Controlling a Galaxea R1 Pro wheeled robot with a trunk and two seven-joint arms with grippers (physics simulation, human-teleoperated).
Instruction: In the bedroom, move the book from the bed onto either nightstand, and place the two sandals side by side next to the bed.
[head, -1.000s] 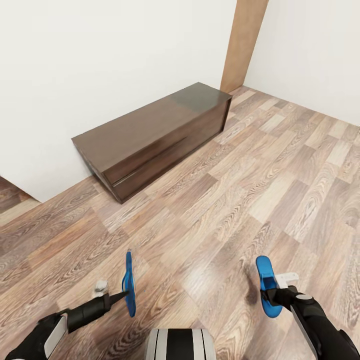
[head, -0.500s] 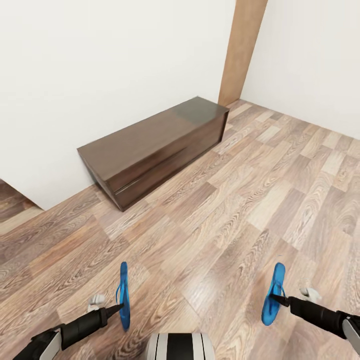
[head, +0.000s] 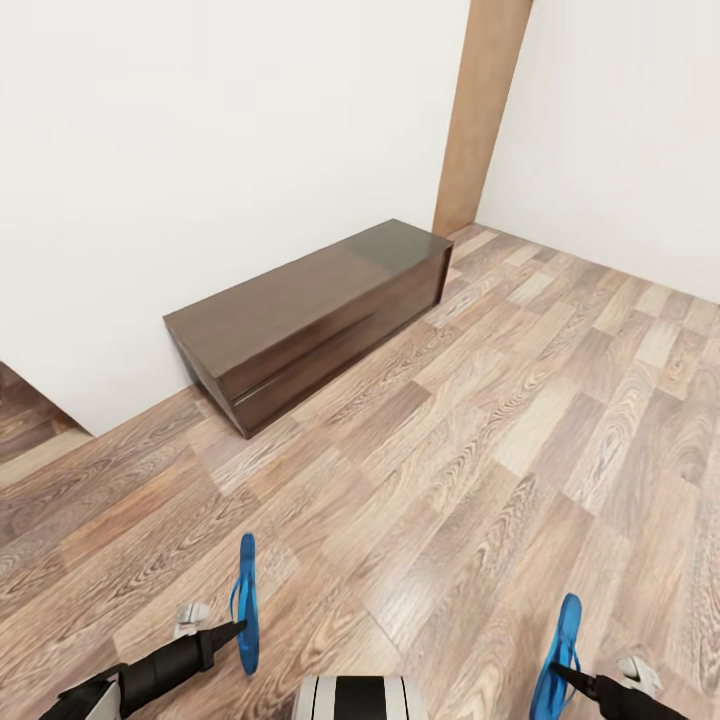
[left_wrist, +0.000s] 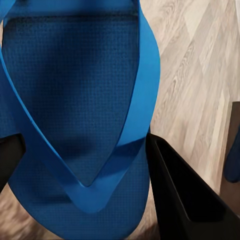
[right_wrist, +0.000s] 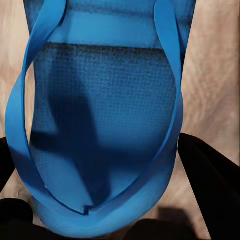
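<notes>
Each gripper holds one bright blue sandal above the wooden floor. In the head view my left gripper (head: 232, 629) is shut on one sandal (head: 246, 598), which hangs edge-on at the lower left. My right gripper (head: 562, 676) is shut on the other sandal (head: 562, 655) at the lower right edge. Up close, the left sandal (left_wrist: 75, 100) sits between the dark fingers (left_wrist: 187, 200) of my left gripper (left_wrist: 82, 165). The right sandal (right_wrist: 100, 125) sits likewise between the fingers (right_wrist: 212, 182) of my right gripper (right_wrist: 105, 200). The book, the bed and the nightstand are out of view.
A long low dark brown cabinet (head: 310, 310) stands against the white wall ahead on the left. A light wooden post (head: 485, 110) rises in the room's corner. Wood-plank floor (head: 480, 420) stretches between me and the cabinet and off to the right.
The head view has shifted a little, so the camera moved. My right gripper with its sandal swung outward and lower, and that sandal now hangs edge-on. The left gripper sank slightly.
</notes>
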